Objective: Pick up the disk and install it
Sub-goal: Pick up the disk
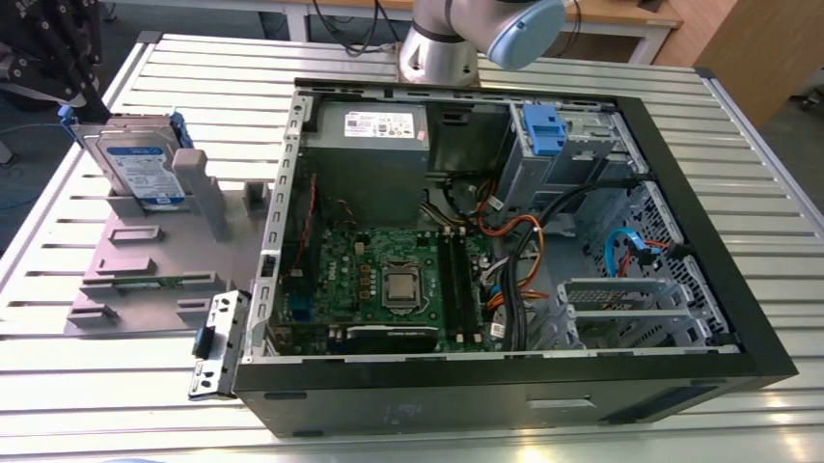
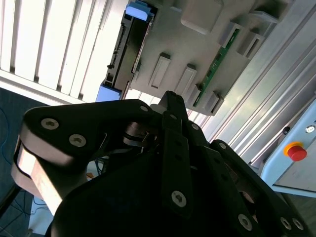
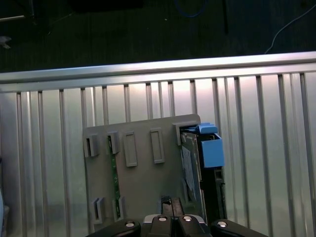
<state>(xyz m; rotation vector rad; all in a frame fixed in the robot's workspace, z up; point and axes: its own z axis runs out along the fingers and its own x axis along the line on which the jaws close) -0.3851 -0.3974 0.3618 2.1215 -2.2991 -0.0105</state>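
1. The disk [image 1: 139,164] stands on edge in a slot of the grey fixture plate [image 1: 142,280], with nothing gripping it.
2. In the exterior view it lies at ten o'clock from the open computer case [image 1: 682,193], on the slatted table [image 1: 193,68].
3. In both wrist views the gripper [image 3: 172,203] [image 2: 170,101] has its fingers pressed together, is empty, and is apart from the disk.

Silver-grey arm joint [image 1: 435,53], pale blue end cap [image 1: 528,34], matte black jaws, silver screws [image 2: 177,198]

Bright overhead light; glare on table rail [image 3: 148,69]; floor [image 3: 123,29] beyond in shadow.
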